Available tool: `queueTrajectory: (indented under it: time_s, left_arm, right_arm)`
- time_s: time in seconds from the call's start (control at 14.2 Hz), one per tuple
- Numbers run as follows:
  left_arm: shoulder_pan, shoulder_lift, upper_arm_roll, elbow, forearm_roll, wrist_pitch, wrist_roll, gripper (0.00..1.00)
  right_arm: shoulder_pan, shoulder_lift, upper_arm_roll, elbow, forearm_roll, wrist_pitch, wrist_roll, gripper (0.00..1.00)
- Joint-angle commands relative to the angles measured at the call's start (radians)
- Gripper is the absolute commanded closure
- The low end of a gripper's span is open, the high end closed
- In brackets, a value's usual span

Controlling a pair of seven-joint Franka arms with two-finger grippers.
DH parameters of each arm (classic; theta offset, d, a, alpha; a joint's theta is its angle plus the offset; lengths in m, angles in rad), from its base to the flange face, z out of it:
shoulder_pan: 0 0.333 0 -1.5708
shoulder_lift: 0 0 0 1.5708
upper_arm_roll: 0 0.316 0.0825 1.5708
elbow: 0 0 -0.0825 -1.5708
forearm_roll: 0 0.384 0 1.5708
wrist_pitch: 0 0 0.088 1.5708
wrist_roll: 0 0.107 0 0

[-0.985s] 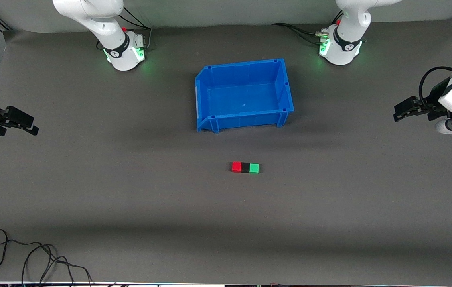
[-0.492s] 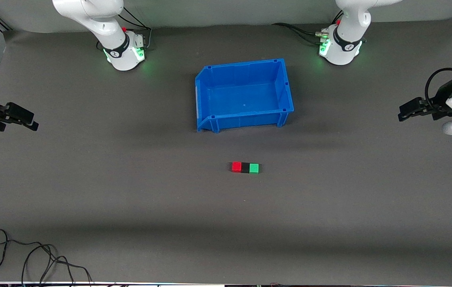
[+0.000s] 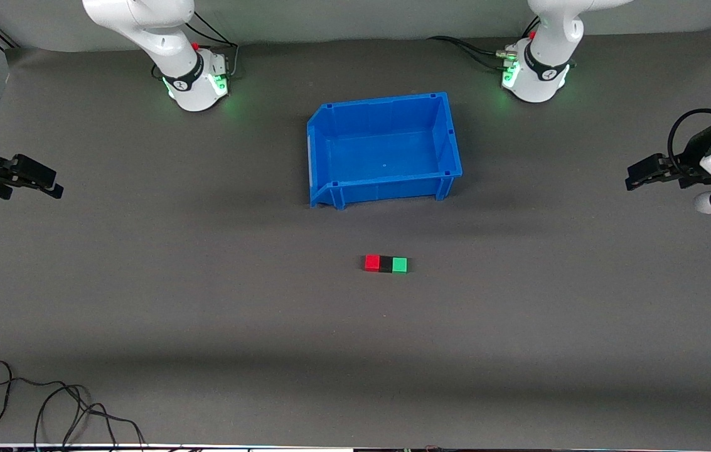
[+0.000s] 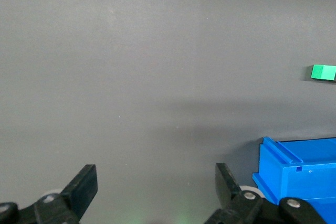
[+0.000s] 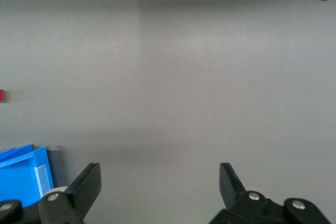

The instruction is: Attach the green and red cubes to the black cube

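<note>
The red cube (image 3: 371, 262), the black cube (image 3: 385, 264) and the green cube (image 3: 399, 265) lie in one touching row on the grey table, nearer to the front camera than the blue bin (image 3: 384, 149). The black cube is in the middle. My left gripper (image 3: 632, 176) is open and empty over the left arm's end of the table. My right gripper (image 3: 49, 182) is open and empty over the right arm's end. The left wrist view shows the green cube (image 4: 323, 72). The right wrist view shows a sliver of the red cube (image 5: 1, 95).
The blue bin is empty and also shows in the left wrist view (image 4: 302, 169) and the right wrist view (image 5: 23, 174). A black cable (image 3: 48, 402) lies coiled at the table's front corner at the right arm's end.
The right gripper has moved a little toward the bases. The cubes have not moved.
</note>
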Motion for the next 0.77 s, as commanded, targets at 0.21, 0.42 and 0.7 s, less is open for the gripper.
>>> queueTrajectory:
  time_s: [0.21, 0.42, 0.7]
  left_arm:
    - [-0.003, 0.004, 0.001, 0.018, 0.014, -0.034, 0.001, 0.0]
    - [-0.001, 0.006, 0.001, 0.018, 0.014, -0.034, 0.001, 0.0]
    - [-0.001, 0.006, 0.001, 0.019, 0.014, -0.034, 0.001, 0.0]
  right_arm:
    - [0.015, -0.016, -0.013, -0.011, -0.015, -0.022, -0.005, 0.0]
    - [0.017, -0.015, -0.013, -0.01, -0.015, -0.022, -0.005, 0.0]
    - [0.017, -0.016, -0.013, -0.008, -0.015, -0.022, -0.005, 0.0]
